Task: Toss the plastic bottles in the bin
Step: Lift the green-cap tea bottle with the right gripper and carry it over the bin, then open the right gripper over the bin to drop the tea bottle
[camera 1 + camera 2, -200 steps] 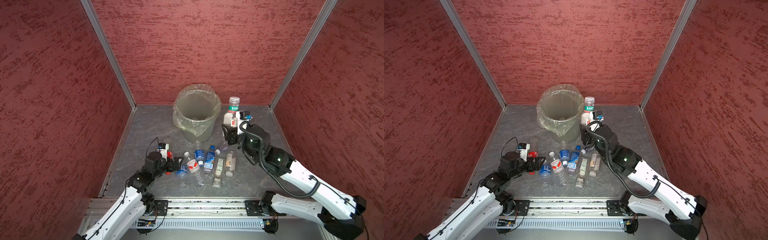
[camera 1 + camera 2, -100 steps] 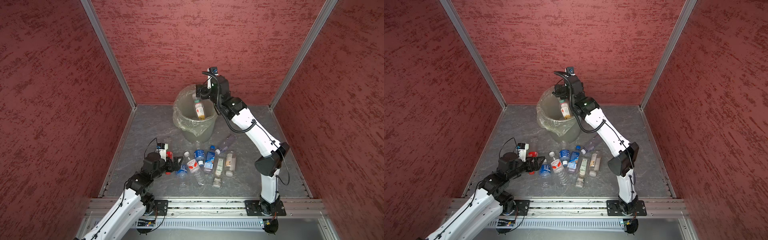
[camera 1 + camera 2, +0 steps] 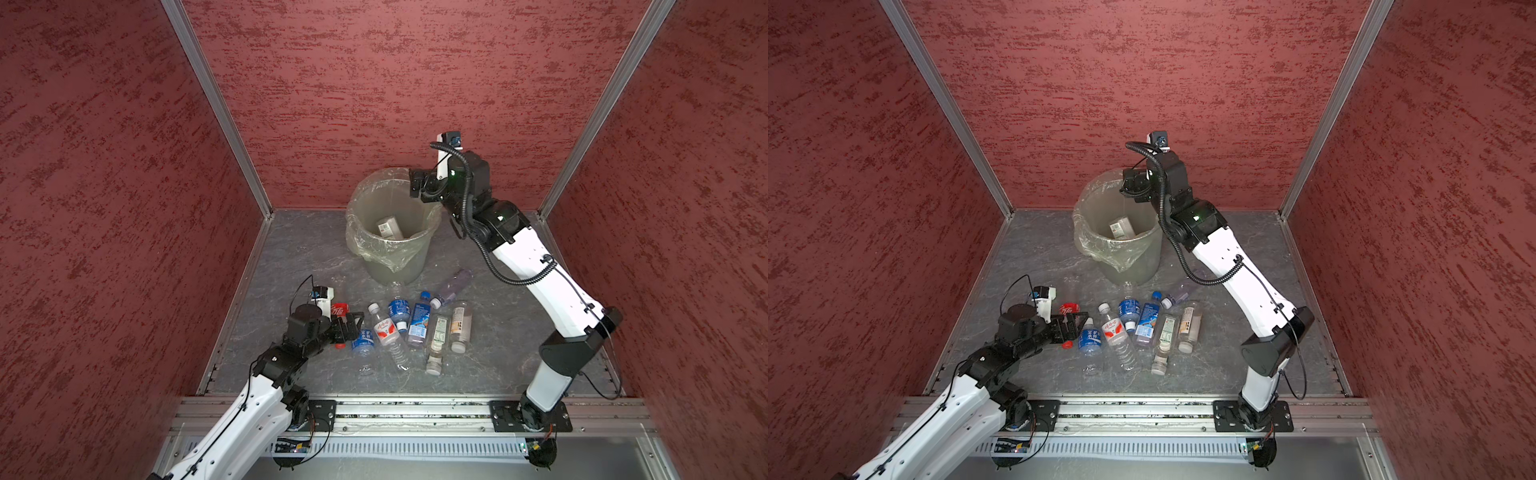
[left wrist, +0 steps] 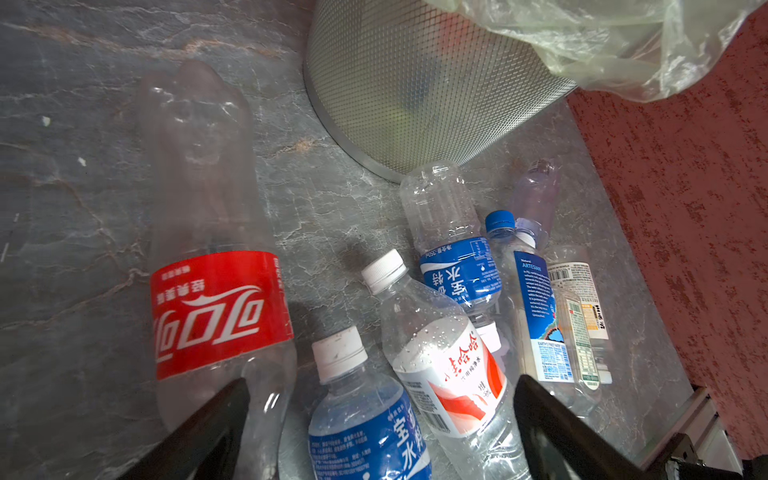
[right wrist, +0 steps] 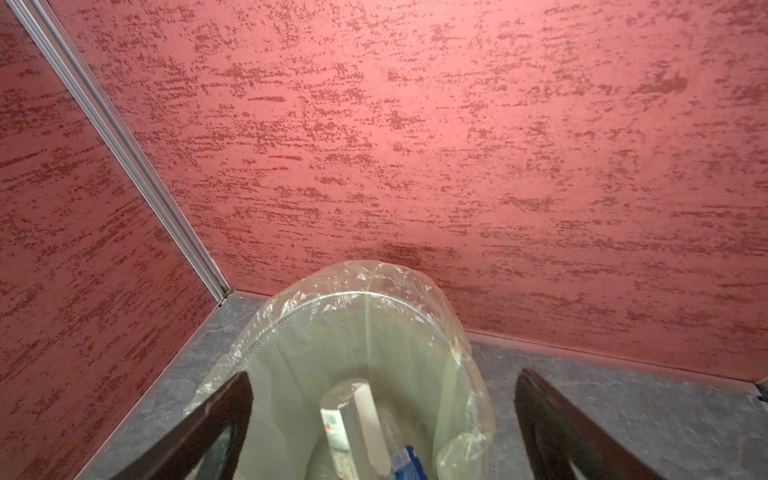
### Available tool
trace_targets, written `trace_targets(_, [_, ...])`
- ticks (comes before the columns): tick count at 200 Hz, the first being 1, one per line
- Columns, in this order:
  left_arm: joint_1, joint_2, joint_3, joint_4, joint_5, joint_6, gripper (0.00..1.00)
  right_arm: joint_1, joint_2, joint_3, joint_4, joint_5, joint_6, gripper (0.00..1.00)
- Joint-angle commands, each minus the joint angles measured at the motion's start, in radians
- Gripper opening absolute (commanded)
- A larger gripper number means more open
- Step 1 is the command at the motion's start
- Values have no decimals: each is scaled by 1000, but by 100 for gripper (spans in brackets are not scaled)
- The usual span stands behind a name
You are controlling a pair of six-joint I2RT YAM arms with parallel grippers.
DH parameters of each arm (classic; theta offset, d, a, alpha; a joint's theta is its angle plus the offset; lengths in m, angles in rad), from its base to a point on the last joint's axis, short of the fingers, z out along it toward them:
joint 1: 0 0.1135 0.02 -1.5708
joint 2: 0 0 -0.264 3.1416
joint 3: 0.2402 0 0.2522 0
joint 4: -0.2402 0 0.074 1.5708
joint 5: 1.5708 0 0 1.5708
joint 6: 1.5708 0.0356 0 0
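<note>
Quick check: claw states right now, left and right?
Left claw: open, holding nothing, low over the plastic bottles.
Right claw: open, holding nothing, above the bin.

Right end effector [image 5: 383,374], fingers spread wide and empty, above the bin [image 5: 361,297] lined with a crinkled clear bag [image 5: 419,282]. Inside the bin: a white-labelled clear bottle [image 5: 357,428]. Behind the bin: red textured wall [image 5: 457,145], aluminium corner post [image 5: 116,149]. Beneath the bin: grey table [image 5: 623,399].
</note>
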Motion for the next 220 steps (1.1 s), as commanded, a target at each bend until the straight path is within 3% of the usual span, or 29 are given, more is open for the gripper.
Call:
trace_targets(1, [12,27,26,-21,-32,-14,99,1,-51,-65,30,25,18,99])
trace_targets(220, [48,276,290,-237,-159,4,100,-14,-728,-1136,232,108,137,99])
